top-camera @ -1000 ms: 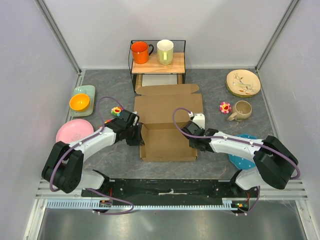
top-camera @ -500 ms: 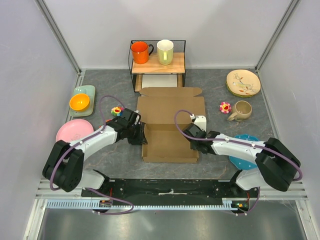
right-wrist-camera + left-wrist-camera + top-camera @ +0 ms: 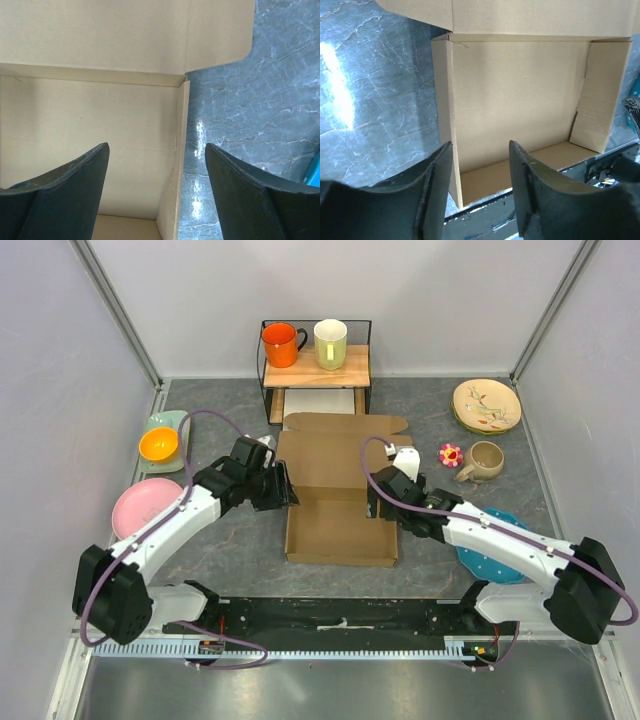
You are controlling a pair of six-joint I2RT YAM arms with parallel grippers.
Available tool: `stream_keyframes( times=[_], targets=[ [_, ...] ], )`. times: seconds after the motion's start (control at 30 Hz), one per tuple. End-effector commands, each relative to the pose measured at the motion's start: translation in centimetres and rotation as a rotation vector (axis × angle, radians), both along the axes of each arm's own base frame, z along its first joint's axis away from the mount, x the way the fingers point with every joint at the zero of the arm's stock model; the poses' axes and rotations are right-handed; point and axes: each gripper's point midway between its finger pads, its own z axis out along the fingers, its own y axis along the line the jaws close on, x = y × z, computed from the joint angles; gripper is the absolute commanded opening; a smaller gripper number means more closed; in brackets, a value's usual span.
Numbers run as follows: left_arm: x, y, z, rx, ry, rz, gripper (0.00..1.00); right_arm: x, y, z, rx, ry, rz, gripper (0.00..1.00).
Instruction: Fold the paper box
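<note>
While flanking paper box (image 3: 340,530) | left hand (image 3: 480,149) half-open, empty | right hand (image 3: 157,150) wide, empty

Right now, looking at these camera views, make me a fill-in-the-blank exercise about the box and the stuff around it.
1. The paper box is made of plain ____ cardboard.
2. The wooden shelf carries ____ mugs.
3. The orange bowl sits on a pale ____ dish.
4. The left gripper and the right gripper both have their jaws ____, holding nothing.
Missing words: brown; two; green; open.
</note>
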Motion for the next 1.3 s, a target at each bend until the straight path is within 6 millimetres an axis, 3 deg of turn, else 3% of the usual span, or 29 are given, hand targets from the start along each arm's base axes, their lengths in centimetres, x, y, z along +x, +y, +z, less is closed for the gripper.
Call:
stream_keyframes(
  times=[0.0,0.13,0.23,0.37,0.4,0.47,0.6,0.63,0.7,1.0,1.07,1.13,1.17,1.27],
  targets=[
    [-0.9,2.0,2.4,0.049,-0.036,0.031,0.57,0.3,0.1,3.3,0.014,-0.047,0.019,0.86],
    [-1.1,5.0,4.0,0.112,-0.097,0.143,0.59,0.3,-0.4,5.3,0.03,-0.08,0.011,0.87],
    [0.0,8.4,5.5,0.126,-0.166,0.283,0.63,0.1,-0.7,8.1,0.084,-0.14,0.019,0.87],
    [2.4,14.2,4.2,0.143,-0.066,0.513,0.64,-0.3,-0.5,9.9,0.13,-0.166,0.05,0.87],
    [3.0,14.8,2.9,0.158,-0.012,0.534,0.64,-0.5,-0.2,10.2,0.147,-0.164,0.067,0.87],
    [4.6,16.0,2.5,0.162,-0.008,0.579,0.64,-0.9,-0.1,10.6,0.171,-0.169,0.088,0.87],
    [7.7,16.3,1.0,0.158,0.007,0.575,0.7,-2.0,0.7,10.9,0.225,-0.154,0.143,0.88],
    [8.3,16.2,1.1,0.146,0.0,0.572,0.9,-2.1,0.7,10.9,0.234,-0.151,0.15,0.88],
    [10.0,16.0,1.2,0.121,-0.039,0.585,0.99,-2.4,0.9,11.0,0.246,-0.144,0.164,0.89],
    [16.5,16.8,-2.0,0.191,-0.002,0.592,0.99,-2.5,0.7,11.3,0.187,-0.122,0.195,0.91],
    [17.3,17.1,-3.7,0.224,0.026,0.586,0.99,-2.4,0.7,11.6,0.178,-0.125,0.198,0.91],
    [18.7,17.2,-3.8,0.237,0.016,0.58,0.95,-2.4,0.7,11.4,0.165,-0.113,0.2,0.91],
    [18.9,17.3,-5.0,0.252,0.042,0.577,0.94,-2.4,0.7,11.4,0.163,-0.111,0.2,0.92],
    [20.1,17.8,-5.4,0.277,0.036,0.584,0.93,-2.4,0.9,10.9,0.152,-0.089,0.203,0.91]
  ],
)
